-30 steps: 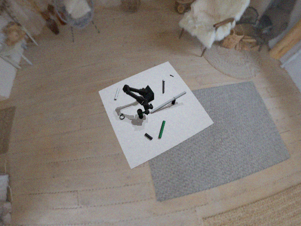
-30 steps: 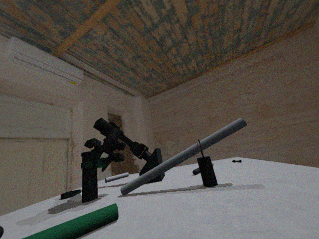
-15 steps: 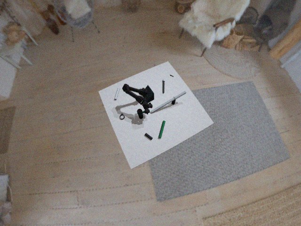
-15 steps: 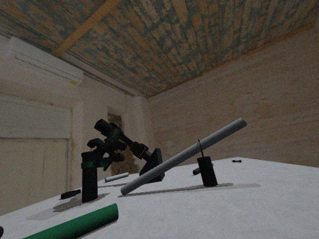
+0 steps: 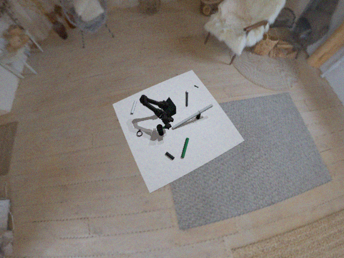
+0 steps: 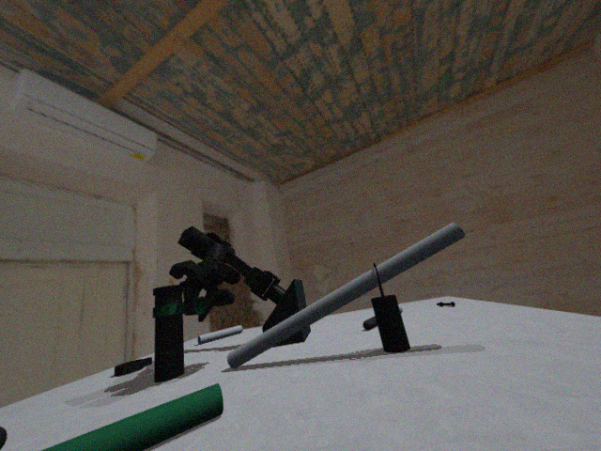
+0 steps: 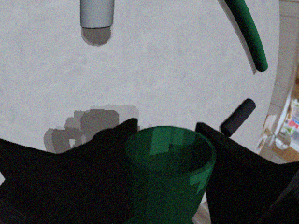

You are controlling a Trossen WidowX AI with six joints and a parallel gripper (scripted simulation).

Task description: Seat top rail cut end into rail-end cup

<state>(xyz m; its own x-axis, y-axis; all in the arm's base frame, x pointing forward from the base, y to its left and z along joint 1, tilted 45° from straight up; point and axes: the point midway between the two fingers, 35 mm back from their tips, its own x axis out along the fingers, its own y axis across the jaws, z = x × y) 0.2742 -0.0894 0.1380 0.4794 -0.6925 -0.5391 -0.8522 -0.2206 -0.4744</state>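
The grey rail (image 5: pixel 191 117) (image 6: pixel 334 301) (image 7: pixel 97 14) runs through the thin loop (image 6: pixel 380 286) on the short black post (image 6: pixel 391 324). Its low end is at or just above the table, short of the big post; its other end slants up. The big black post (image 5: pixel 159 130) (image 6: pixel 168 347) stands upright. The green brace band (image 6: pixel 167 309) is around it near the cap. My gripper (image 6: pixel 209 305) (image 7: pixel 166 127) is shut on the green rail-end cup (image 6: pixel 199 306) (image 7: pixel 163 187), beside the post. The cup's open mouth shows, with no rail in it.
A green rail (image 5: pixel 185 147) (image 6: pixel 146 423) (image 7: pixel 248 30) and a short dark cylinder (image 5: pixel 169 155) (image 7: pixel 238 117) lie towards the front. A dark ring (image 5: pixel 136 134), a thin white tube (image 5: pixel 133 107), a dark rod (image 5: pixel 186 98) and a tiny dark part (image 6: pixel 445 303) also lie on the white table.
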